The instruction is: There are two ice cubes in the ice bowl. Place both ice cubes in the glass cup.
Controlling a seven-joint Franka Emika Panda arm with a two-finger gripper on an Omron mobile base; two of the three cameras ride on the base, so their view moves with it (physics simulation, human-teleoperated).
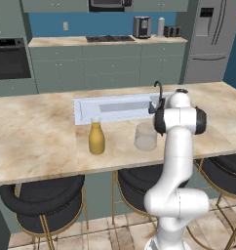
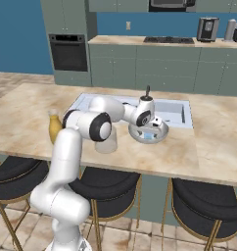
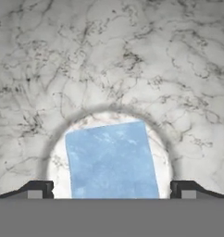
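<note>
My gripper (image 2: 153, 128) hangs low inside the ice bowl (image 2: 161, 136), right of centre in the right base view, its jaws spread wide and gripping nothing. In the hand view an ice cube (image 3: 111, 159) sits dead ahead, low and centred in the frame, squarely between my two fingertips (image 3: 36, 190), which flank it at the bottom corners without touching it. The cube looks roughly square from here, its edges turned slightly off the line of my fingers, so no long axis favours one approach; I judge a straight descent and a close should take it. The bowl's pale speckled inside surrounds the cube. I can make out one pale blue patch in the bowl in the right base view, and cannot tell the second cube apart. The glass cup (image 1: 146, 136) stands on the marble counter (image 1: 37, 132), centre right in the left base view, beside the yellow bottle (image 1: 96, 138), and appears to hold nothing yet. Both cubes remain to be moved.
</note>
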